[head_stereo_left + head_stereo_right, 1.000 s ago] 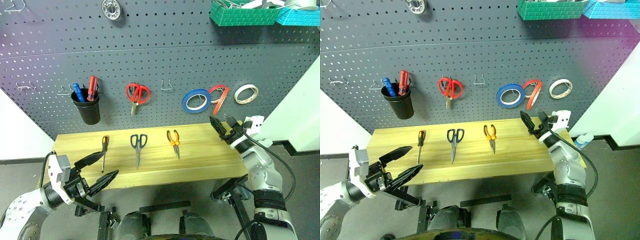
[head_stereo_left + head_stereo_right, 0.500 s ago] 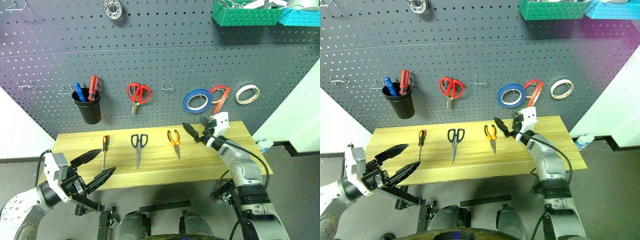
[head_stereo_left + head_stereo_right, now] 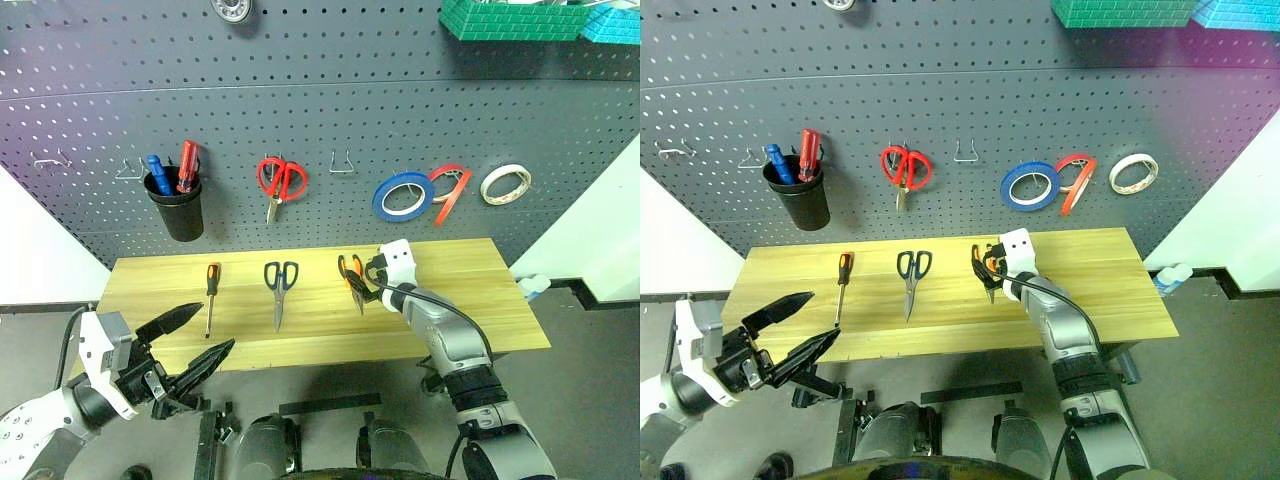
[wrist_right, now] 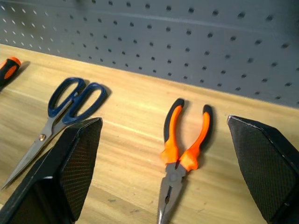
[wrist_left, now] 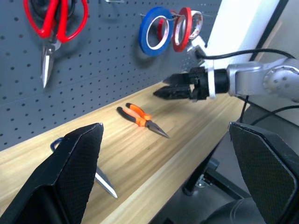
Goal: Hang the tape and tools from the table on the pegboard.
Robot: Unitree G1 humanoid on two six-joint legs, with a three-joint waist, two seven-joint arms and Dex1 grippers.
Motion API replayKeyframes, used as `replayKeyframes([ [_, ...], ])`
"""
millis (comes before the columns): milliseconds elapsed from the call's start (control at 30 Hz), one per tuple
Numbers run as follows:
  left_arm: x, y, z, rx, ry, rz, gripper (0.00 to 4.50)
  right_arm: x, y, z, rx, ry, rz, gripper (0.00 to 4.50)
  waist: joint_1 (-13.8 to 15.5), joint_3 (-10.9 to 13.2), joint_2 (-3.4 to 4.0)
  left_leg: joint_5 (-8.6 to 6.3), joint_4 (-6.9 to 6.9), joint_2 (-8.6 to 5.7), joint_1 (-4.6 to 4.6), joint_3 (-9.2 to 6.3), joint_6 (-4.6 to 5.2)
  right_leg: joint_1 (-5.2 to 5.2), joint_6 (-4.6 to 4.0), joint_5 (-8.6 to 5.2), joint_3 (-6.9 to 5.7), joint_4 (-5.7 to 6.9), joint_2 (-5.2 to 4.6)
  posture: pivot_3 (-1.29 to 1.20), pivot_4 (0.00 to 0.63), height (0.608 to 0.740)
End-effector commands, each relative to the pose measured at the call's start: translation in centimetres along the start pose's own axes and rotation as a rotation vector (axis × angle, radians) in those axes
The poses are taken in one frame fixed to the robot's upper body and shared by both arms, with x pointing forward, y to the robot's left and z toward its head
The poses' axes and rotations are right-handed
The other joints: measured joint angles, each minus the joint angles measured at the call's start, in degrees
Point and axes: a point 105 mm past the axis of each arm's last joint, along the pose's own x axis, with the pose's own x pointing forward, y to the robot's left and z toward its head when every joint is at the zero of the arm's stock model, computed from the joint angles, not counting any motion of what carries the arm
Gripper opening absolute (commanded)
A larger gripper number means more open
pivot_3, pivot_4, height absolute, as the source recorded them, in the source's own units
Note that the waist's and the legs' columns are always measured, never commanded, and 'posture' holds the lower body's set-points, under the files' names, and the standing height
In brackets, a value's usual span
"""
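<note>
The red tape [image 3: 446,188] hangs on the pegboard [image 3: 300,100] between a blue roll [image 3: 398,195] and a cream-white roll [image 3: 505,183]. On the table [image 3: 470,290] lie the orange-and-black screwdriver [image 3: 211,290], the blue-handled scissors [image 3: 280,285] and the orange-handled pliers [image 4: 180,154]. My right gripper [image 3: 366,283] is open just above the pliers, with one finger [image 4: 60,177] on each side of them, not touching. Off the table's front left edge my left gripper [image 3: 215,326] is open and holds nothing.
Red-handled scissors [image 3: 280,180] hang on the pegboard. A black cup [image 3: 181,210] with a red and a blue screwdriver hangs at the left. Green and teal bins [image 3: 510,18] sit at the top right. Bare hooks [image 3: 341,165] stick out above the pliers.
My right gripper has swung left and down from the table's right end to just over the pliers, staying open. The left gripper has hardly moved. The camera view has shifted slightly.
</note>
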Motion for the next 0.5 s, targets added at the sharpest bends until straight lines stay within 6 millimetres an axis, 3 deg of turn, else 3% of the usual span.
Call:
replayKeyframes([
  [33,-0.3,-0.1,1.0,0.04,-0.005,0.017,4.5,0.5,0.2,1.1,-0.036,-0.008,-0.007,4.48,0.21,0.35,0.0,0.0,-0.08,-0.01,0.0,0.01,0.0,0.0,-0.01,0.01,0.0,-0.09,0.0,0.19,0.121,0.74],
  [500,-3.0,0.9,-0.3,0.05,0.018,0.132,4.5,3.8,0.8,1.1,0.0,0.091,-0.033,4.48,0.26,1.92,-0.3,0.06,-0.64,-0.09,-0.12,0.06,-0.01,0.01,-0.01,0.0,-0.05,-0.48,-0.02,0.24,0.148,0.74],
])
